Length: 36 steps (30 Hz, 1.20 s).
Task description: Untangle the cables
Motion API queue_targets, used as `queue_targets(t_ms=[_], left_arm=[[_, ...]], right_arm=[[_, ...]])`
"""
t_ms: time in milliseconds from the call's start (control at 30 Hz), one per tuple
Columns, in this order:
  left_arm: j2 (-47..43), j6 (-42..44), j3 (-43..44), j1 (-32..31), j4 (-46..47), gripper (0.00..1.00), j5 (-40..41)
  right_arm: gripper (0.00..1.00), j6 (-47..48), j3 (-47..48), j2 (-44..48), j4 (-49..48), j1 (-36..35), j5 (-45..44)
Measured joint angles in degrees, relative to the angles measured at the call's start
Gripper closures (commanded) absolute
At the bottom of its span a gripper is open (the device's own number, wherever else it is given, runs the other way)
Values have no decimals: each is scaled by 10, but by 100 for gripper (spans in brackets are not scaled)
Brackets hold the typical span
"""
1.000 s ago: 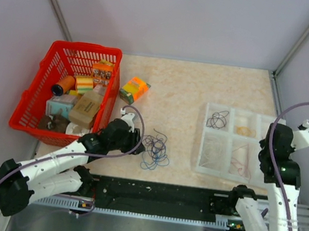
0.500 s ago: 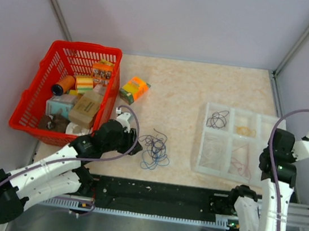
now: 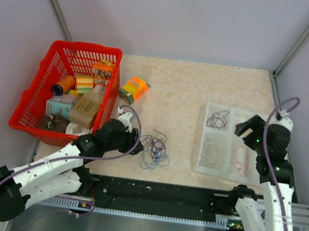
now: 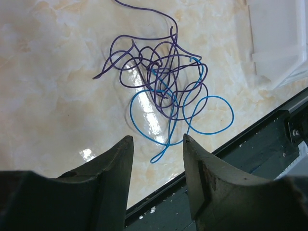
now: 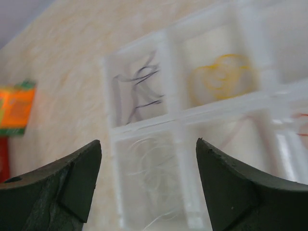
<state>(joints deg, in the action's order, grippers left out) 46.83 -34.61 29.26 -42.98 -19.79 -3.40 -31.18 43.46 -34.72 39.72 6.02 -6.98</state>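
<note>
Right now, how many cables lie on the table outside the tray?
2: a purple cable and a blue cable, tangled together on the table just ahead of the left hand. A further strand could be hidden in the knot.

glossy marble-look table (image 4: 57, 72); translucent plastic tray (image 3: 200, 156); plastic mesh basket (image 3: 89, 47); smooth, slightly shiny cables (image 4: 163, 82).

free: tabletop (image 3: 186, 91) between cables (image 3: 154, 148) and tray (image 3: 201, 139) | blocked: basket (image 3: 86, 46) left (orange box (image 3: 134, 89) beside)
</note>
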Motion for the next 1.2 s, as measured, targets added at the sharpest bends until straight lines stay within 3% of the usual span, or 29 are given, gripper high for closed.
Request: queue_targets(t_ms=[100,200,333,433,633,867,967,1100,1133,1200], left_arm=[[29,-2,2,0,8,48,-7],[64,-11,10,0,19,46,-23],[85,-26,10,0,34,41,-36],[85,-35,10,-1,44,37,-41],[113,-50,10,-2,77,38,-63],[210,-59,11,-2,118,51,-71],[236,-59,11,-2,132,66,-73],[254,-58,16,-2,142,90,-76],[254,-57,19,-2,142,100,-75],[254,-50,32,-2,138,100,-71]], right_arm=[[22,17,-23,-30,-95,-127,134],[24,21,-57,-90,-189,-283,204],[30,24,-71,-225,-281,-466,238],[38,25,-71,-306,-317,-534,238],[39,-5,-87,-341,-350,-547,211],[42,-61,-166,-318,-417,-547,228],[57,-86,-196,-327,-436,-549,238],[69,-111,-209,-346,-463,-555,248],[77,-116,-209,-352,-475,-556,252],[95,-124,-209,-365,-495,-556,257]])
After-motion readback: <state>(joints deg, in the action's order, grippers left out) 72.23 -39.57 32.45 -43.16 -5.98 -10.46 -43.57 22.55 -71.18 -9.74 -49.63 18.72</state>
